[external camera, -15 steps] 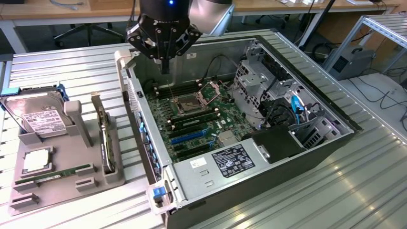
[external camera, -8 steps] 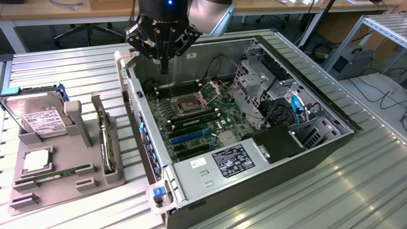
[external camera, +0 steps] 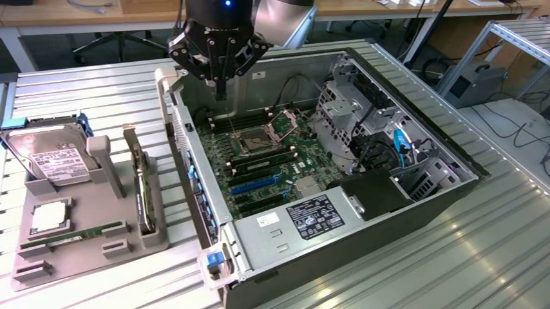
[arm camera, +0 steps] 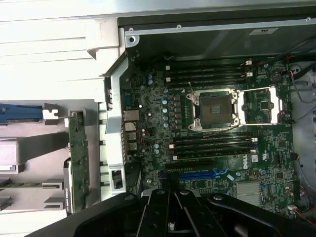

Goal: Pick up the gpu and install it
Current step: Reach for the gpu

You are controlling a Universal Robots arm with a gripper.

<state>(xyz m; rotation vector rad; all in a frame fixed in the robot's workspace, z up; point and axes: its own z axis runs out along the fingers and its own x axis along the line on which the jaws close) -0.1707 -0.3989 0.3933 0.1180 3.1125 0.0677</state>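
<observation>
Dark, green-tinged and thin, the gpu [external camera: 143, 193] [arm camera: 78, 158] stands on edge in a grey moulded holder [external camera: 86, 257], pale metal bracket at one end, just beside the open black computer case [external camera: 387, 219]. The black gripper [external camera: 220, 95] [arm camera: 170, 217], pinched closed on nothing, hangs over the case's green motherboard [external camera: 266, 161].

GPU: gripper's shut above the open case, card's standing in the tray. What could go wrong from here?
1. The black gripper, shut and empty, hangs over the green motherboard; heading low for the tray could clip the case's pale metal side wall.
2. The thin dark gpu card stands on edge in a narrow slot of the grey tray; an off-centre grasp might tilt or jam it.
</observation>
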